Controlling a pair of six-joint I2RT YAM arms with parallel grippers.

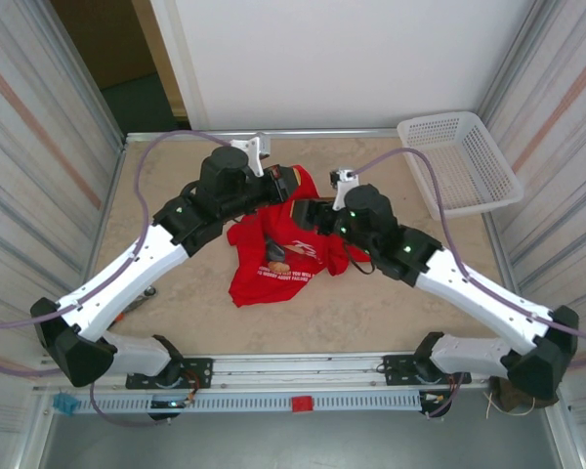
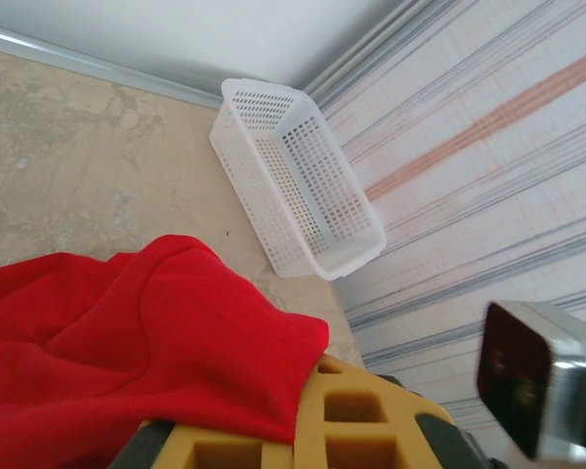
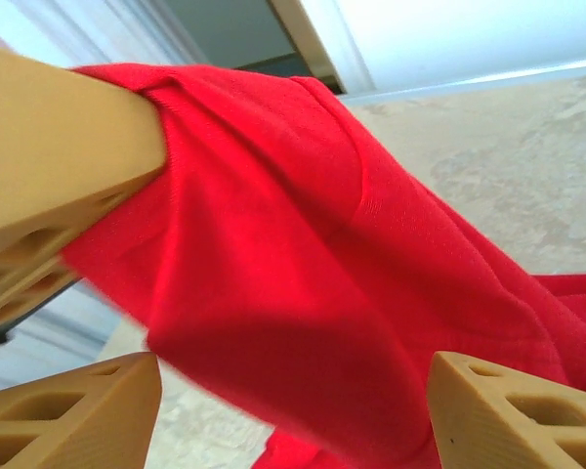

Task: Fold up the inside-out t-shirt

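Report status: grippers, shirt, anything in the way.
Left gripper shut on shirt. Right gripper open, cloth between its fingers. Shirt bunched mid-table, not yet folded. Basket in far right corner, apart from shirt.

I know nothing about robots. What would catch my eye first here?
The bright red t-shirt, bunched in the middle of the table. The left hand pinches a raised fold of it, while the right hand stands open on either side of hanging cloth. A white mesh basket sits in the far right corner.
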